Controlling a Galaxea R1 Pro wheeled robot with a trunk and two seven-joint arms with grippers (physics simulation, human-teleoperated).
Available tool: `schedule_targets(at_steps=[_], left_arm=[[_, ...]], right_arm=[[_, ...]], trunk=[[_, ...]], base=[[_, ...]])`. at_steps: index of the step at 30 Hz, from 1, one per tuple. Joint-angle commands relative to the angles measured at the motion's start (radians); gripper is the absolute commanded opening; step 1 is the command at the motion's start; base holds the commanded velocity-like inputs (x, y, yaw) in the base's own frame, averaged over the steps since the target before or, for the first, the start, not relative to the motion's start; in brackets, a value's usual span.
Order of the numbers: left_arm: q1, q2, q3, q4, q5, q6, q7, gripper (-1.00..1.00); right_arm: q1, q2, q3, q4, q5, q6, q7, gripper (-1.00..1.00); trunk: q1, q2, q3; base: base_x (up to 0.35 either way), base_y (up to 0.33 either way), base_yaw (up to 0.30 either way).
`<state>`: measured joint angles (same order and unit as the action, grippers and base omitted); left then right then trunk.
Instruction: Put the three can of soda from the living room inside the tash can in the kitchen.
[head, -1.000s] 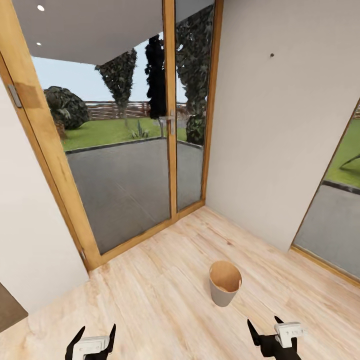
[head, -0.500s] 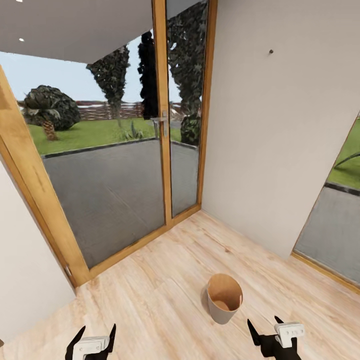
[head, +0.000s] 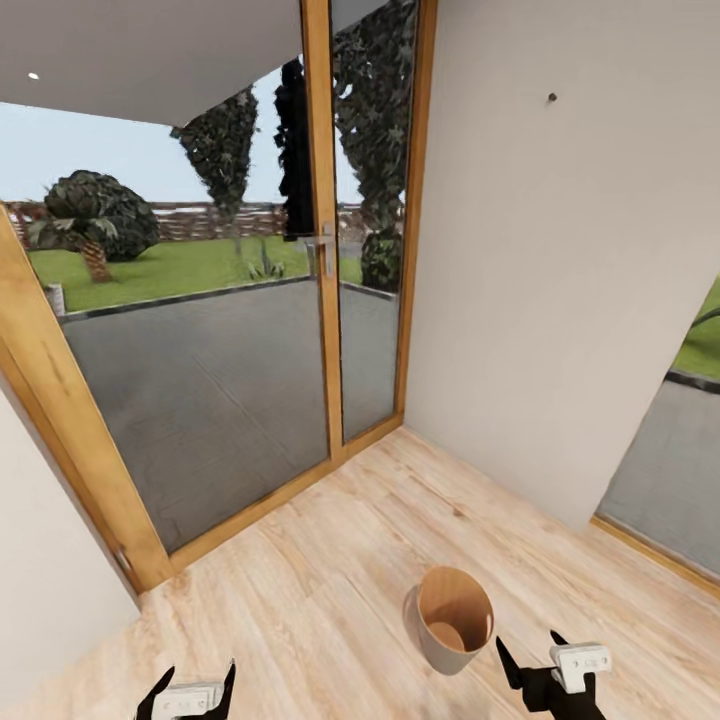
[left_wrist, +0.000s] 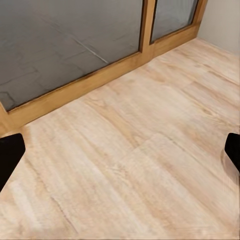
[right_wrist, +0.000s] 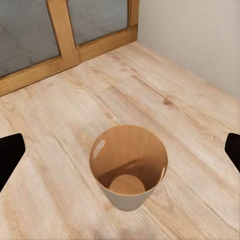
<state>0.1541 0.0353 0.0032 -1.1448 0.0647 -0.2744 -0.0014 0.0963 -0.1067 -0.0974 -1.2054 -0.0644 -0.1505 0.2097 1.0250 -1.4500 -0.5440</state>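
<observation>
We observe the tash can (head: 455, 620) standing upright on the light wood-plank floor (head: 300, 590), near the corner where the wood-framed glass doors (head: 320, 260) meet the plain pale wall (head: 560, 280). It sits just ahead of the right tool (head: 530, 662) and well apart from the left tool (head: 192, 682), which sits low over bare planks.

From the right wrist view we look down into the tash can (right_wrist: 128, 167): the outside is pale, the inside brown, the rim thin, and the round bottom shows with nothing lying on it. The floor (right_wrist: 75, 120) around it is bare, with one small dark knot in a plank toward the wall.

Both tools stand wide. The right tool's dark fingertips (right_wrist: 10, 155) sit at opposite edges of its wrist view, the tash can between them but well beyond, with nothing gripped. The left tool's fingertips (left_wrist: 9, 155) are likewise spread over bare floor (left_wrist: 130, 150), with the door frame (left_wrist: 90, 82) further on.

Through the glass we note a grey paved terrace (head: 200, 370), lawn, trees and a fence. A second glazed opening (head: 670, 470) lies to the right of the wall.
</observation>
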Motion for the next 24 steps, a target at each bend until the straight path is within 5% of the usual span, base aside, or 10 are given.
schedule_targets(at_steps=[1,4,7,8,11,13,17,24], left_arm=[[0.000,0.000,0.000,0.001,0.000,0.015,0.000,1.00],[0.000,0.000,-0.002,0.005,0.000,0.048,0.000,1.00],[-0.001,-0.001,-0.003,0.005,0.000,0.074,0.000,1.00],[-0.001,-0.004,-0.004,0.004,0.000,0.085,0.000,1.00],[0.000,-0.004,-0.005,0.001,0.001,0.087,0.000,1.00],[0.001,-0.004,-0.006,-0.002,0.002,0.088,0.000,1.00],[0.001,-0.005,-0.007,-0.005,0.002,0.088,0.000,1.00],[0.001,-0.005,-0.008,-0.006,0.003,0.087,0.000,1.00]], right_arm=[[-0.002,0.000,0.000,0.000,-0.001,0.003,0.000,1.00],[-0.006,0.000,-0.004,-0.003,-0.004,0.029,0.000,1.00],[-0.028,-0.004,-0.010,-0.010,-0.007,0.154,0.000,1.00],[-0.149,-0.011,-0.019,-0.013,-0.006,0.400,0.000,1.00],[-0.245,-0.015,-0.027,-0.009,-0.003,0.563,-0.001,1.00],[-0.375,-0.042,-0.031,0.012,-0.002,0.756,0.000,1.00],[-0.510,-0.070,-0.031,0.079,-0.001,0.938,0.001,1.00],[-0.676,-0.081,-0.022,0.206,0.002,1.143,0.002,1.00]], trunk=[[0.000,0.000,0.000],[0.000,0.000,0.000],[0.000,0.000,0.000],[0.000,0.000,0.000],[0.000,0.000,0.000],[0.000,0.000,0.000],[0.000,0.000,0.000],[0.000,0.000,0.000]], base=[[0.052,0.000,0.000],[0.034,0.000,0.000],[0.013,0.000,0.000],[0.002,0.000,0.000],[0.000,0.000,0.000],[0.000,0.000,0.000],[0.000,0.000,0.000],[0.000,0.000,0.000]])
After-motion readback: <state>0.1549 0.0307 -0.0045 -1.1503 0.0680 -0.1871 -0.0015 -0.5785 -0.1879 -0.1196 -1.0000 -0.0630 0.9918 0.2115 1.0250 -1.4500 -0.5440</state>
